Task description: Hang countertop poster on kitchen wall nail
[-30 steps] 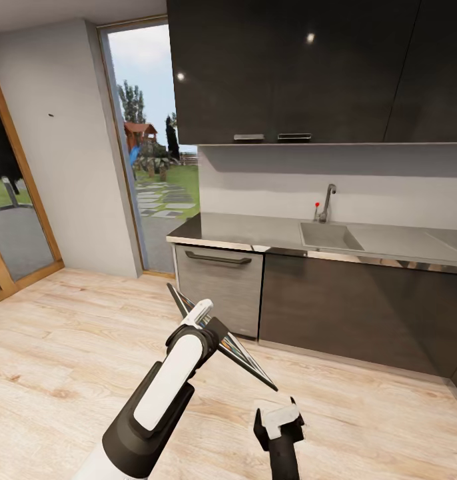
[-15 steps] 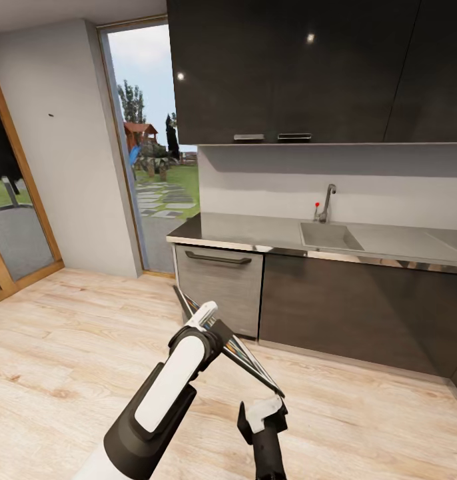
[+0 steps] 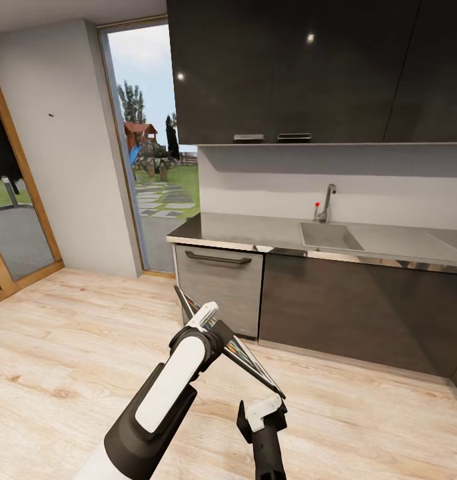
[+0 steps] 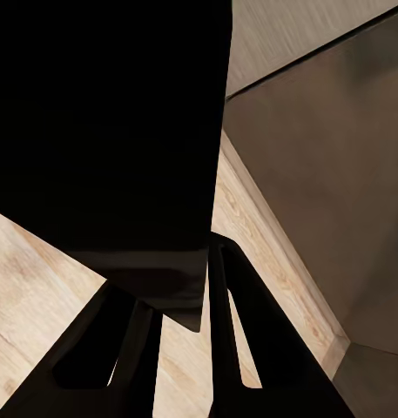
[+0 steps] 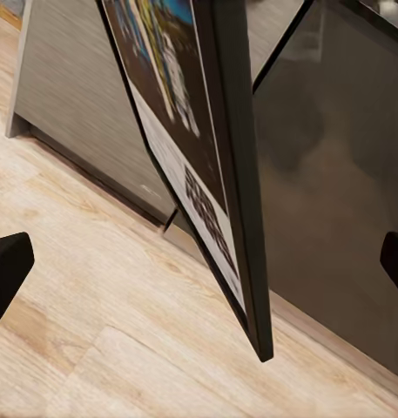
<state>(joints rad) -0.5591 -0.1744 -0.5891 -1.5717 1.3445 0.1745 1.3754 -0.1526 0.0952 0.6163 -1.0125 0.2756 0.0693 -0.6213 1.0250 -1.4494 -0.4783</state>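
Pale wood-plank flooring (image 3: 68, 347) runs below the left gripper (image 3: 208, 319), clamped on the flat black-framed poster (image 3: 248, 363), held edge-on above the floor; the right gripper (image 3: 260, 415) hangs spread just beneath, before the matte grey kitchen countertop (image 3: 255, 233).

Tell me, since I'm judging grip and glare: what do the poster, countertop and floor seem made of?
Poster: glossy printed sheet in a smooth black frame, perhaps plastic or painted wood; the edge reflects light. Countertop: matte light-grey slab, likely stone or composite, with a shiny metal-looking front edge. Floor: pale wood planks with visible grain and seams, possibly laminate.
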